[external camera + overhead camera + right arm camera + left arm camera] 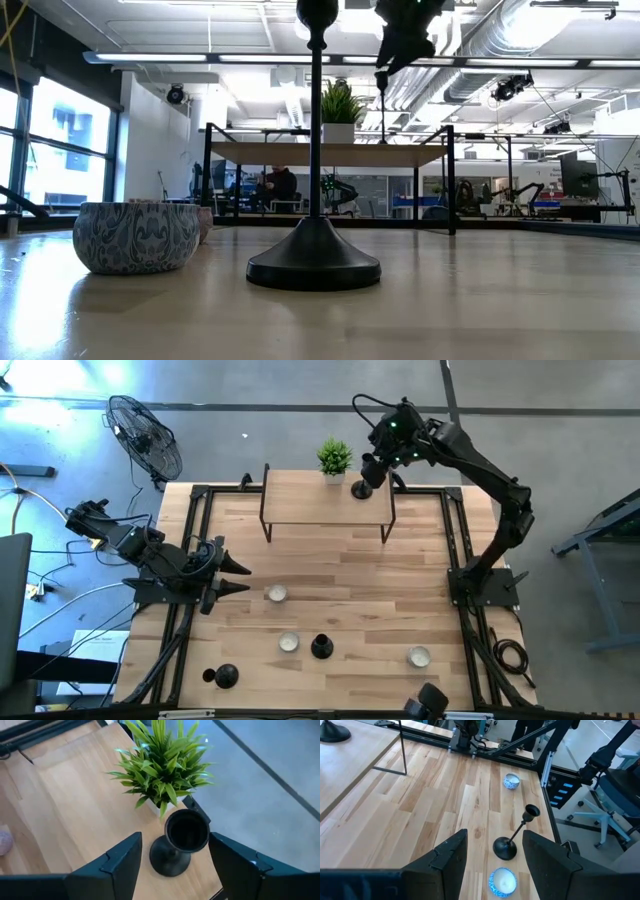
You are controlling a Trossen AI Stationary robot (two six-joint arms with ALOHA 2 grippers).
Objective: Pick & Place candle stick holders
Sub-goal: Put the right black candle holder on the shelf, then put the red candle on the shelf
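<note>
One black candle stick holder [361, 490] stands on its round base on the raised wooden shelf [310, 500] at the far side, beside a small potted plant [334, 458]. My right gripper [175, 840] is open above it. Its fingers stand on either side of the holder's cup [186, 831] without touching. A second holder [321, 647] stands upright on the table near the front middle, and it also shows in the left wrist view [512, 837]. A third holder [225, 677] stands at the front left. My left gripper [244, 578] is open and empty at the table's left.
Three small patterned bowls with candles stand on the table: one in the middle [277, 594], one beside the front holder [289, 642], one at the front right [418, 656]. The shelf stands on thin black legs [265, 520]. A fan [145, 435] stands beyond the far left corner.
</note>
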